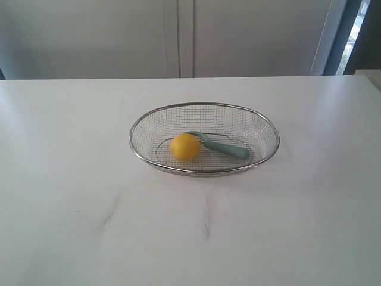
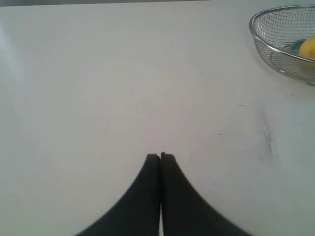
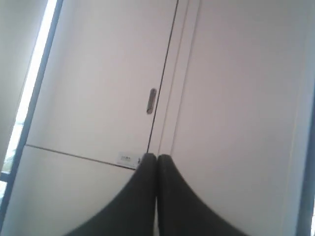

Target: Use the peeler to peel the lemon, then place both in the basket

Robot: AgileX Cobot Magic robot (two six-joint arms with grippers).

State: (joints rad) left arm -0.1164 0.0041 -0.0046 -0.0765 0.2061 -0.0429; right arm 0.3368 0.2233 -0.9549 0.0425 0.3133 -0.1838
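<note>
The silver wire-mesh basket (image 1: 264, 121) stands in the middle of the white table. Inside it lies the yellow lemon (image 1: 185, 146), with the teal-handled peeler (image 1: 229, 149) beside it, its looped head touching the lemon. Neither arm shows in the exterior view. My left gripper (image 2: 160, 156) is shut and empty over bare table, well away from the basket (image 2: 261, 42), where the lemon (image 2: 308, 47) shows at the frame's edge. My right gripper (image 3: 157, 156) is shut and empty, pointing at a cabinet door, with no task object in its view.
The white table (image 1: 71, 179) spreads wide around the basket, with faint scuff marks (image 1: 206, 219) in front of it. Pale cabinet doors (image 1: 178, 36) stand behind the table's far edge. A door handle (image 3: 151, 101) shows in the right wrist view.
</note>
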